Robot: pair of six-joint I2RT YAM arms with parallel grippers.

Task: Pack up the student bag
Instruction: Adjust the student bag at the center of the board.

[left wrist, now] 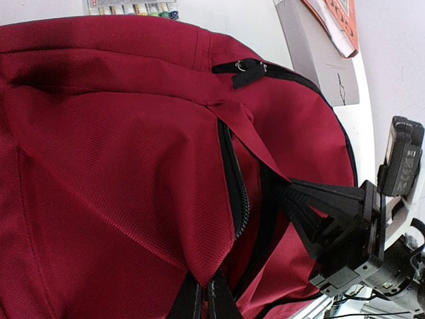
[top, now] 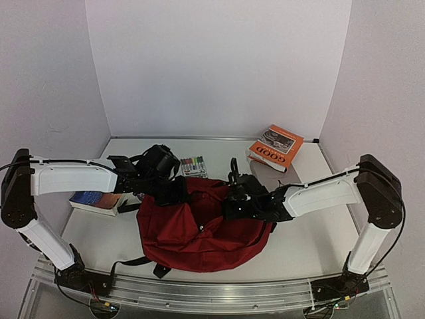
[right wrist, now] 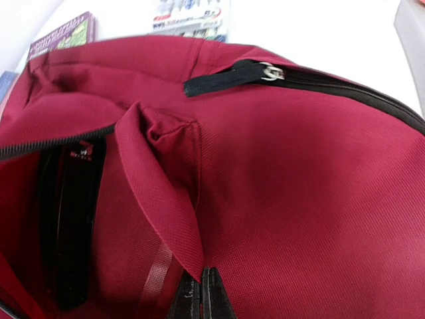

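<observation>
Two pincers meet on the student bag (top: pixel 199 232) in the top view. It is a dark red backpack lying flat in the middle of the white counter (top: pixel 312 232), toward the 6 o'clock edge, with black straps trailing out at 7 o'clock. The left pincer (top: pixel 180 195) reaches its upper rim from 10 o'clock and the right pincer (top: pixel 231 201) from 2 o'clock. From above both tips are black lumps against red cloth, so their jaws cannot be read. A pack of markers (top: pixel 192 165) lies at the bag's 12 o'clock, an orange book (top: pixel 275 145) at 1 o'clock, and a blue book (top: pixel 96 199) at 9 o'clock, partly under the left arm.

From the left wrist, red weave fills nearly everything. A black zipper track runs down the middle, and a zip pull (left wrist: pixel 247 66) sits near 12 o'clock. At 6 o'clock the left pincer's fingertips press together with a fold of the bag tapering into them, pinching the cloth. The right pincer shows at 4 o'clock, its tips lost behind the bag's edge. The frame's top edge cuts off the markers and the orange book.

From the right wrist, that pincer's tips at 6 o'clock are closed narrow on the point of a red flap. At 9 o'clock the bag's mouth gapes, and something flat and black stands inside, too shadowed to name.
</observation>
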